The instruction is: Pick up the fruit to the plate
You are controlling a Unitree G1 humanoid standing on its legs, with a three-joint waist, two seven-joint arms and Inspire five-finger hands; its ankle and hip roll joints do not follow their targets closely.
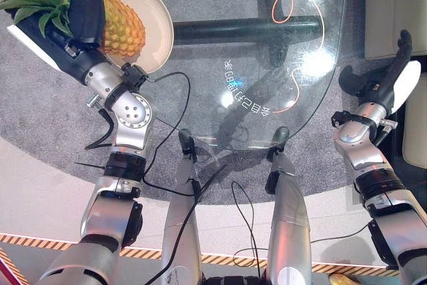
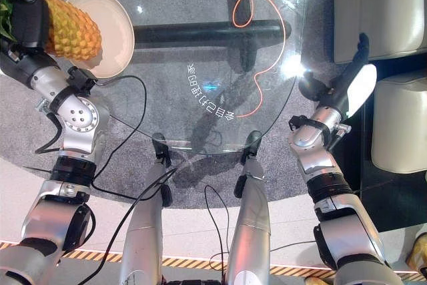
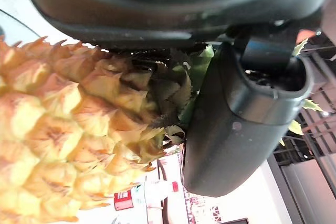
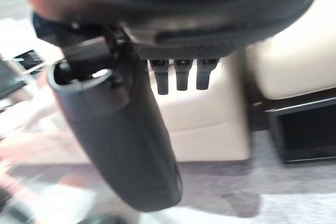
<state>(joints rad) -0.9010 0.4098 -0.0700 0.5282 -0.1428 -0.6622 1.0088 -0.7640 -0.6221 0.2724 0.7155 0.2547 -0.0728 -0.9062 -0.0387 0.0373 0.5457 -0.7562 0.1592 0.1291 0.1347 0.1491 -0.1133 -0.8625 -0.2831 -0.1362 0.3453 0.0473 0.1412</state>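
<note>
The robot's dark left hand (image 1: 80, 8), at ten o'clock, grips a yellow spiky pineapple (image 1: 122, 28) over the round cream plate (image 1: 160, 31) on the glass counter (image 1: 267, 85). Lower gently before letting go. The right hand (image 1: 393, 75) is moving quickly at two o'clock.

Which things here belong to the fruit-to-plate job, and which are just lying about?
Job:
- pineapple, gripped by the left hand, over the plate
- plate on the glass table

Lying about:
- orange line printed on the glass
- cream seats beside the open right hand
</note>
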